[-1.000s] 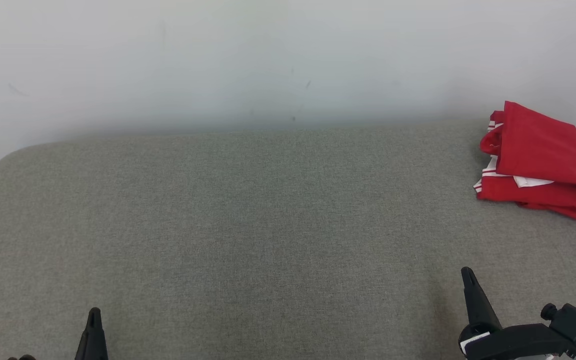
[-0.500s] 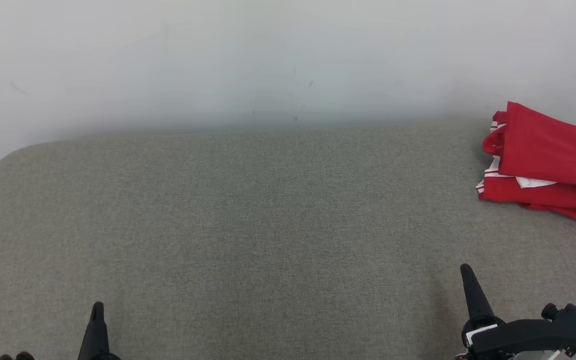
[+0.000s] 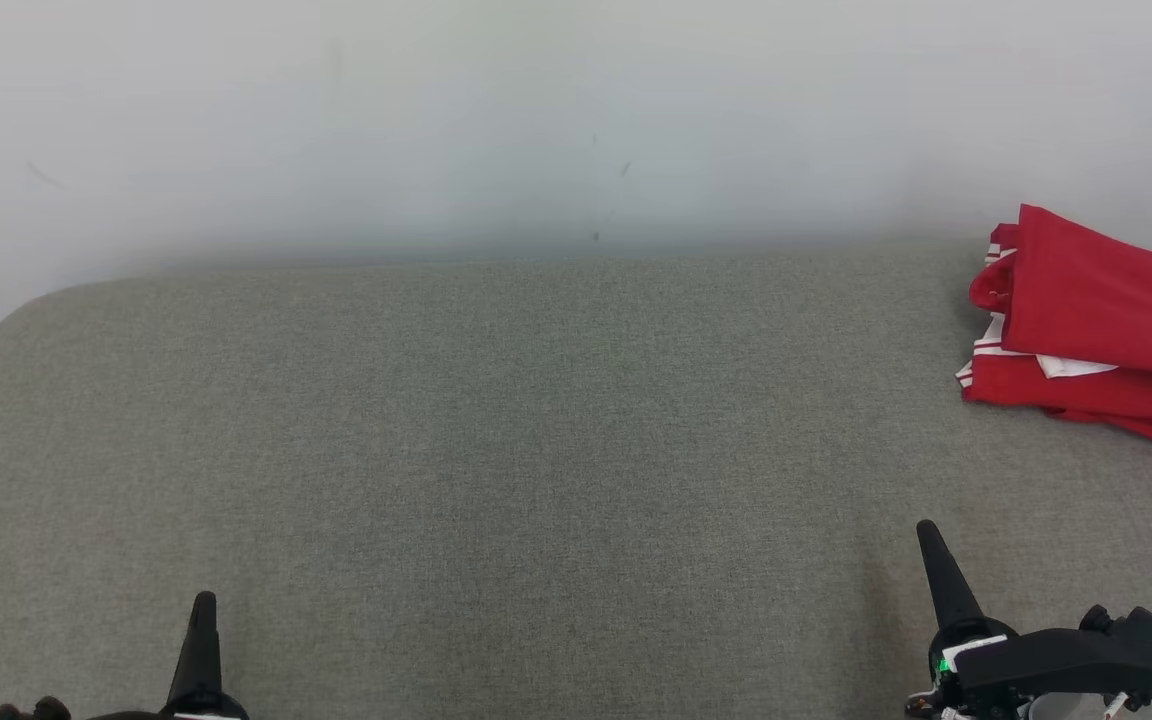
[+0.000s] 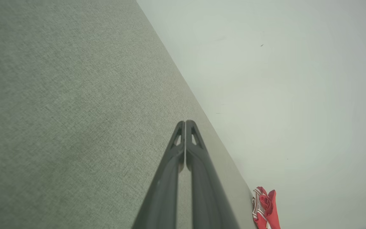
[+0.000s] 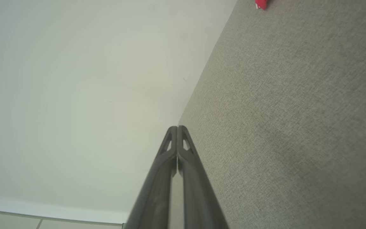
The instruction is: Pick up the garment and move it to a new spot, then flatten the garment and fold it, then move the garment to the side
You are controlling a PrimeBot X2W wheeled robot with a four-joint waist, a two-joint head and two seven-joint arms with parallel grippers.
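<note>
Spotting the garment [image 3: 1096, 300] sitting folded at the far right of the cushion [image 3: 536, 450], by the wall [image 3: 536, 120]. Seeing left gripper [image 3: 203, 605] and right gripper [image 3: 928, 535] hanging near, fingers pressed together on nothing. Judging it light, soft and floppy, likely sagging once lifted; favouring a pinch on its near folded edge.

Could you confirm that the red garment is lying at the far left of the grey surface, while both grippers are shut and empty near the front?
Not quite: the head view shows the red garment lying at the far right of the grey surface, not the far left. The rest holds: the left gripper and the right gripper are shut and empty near the front.
</note>
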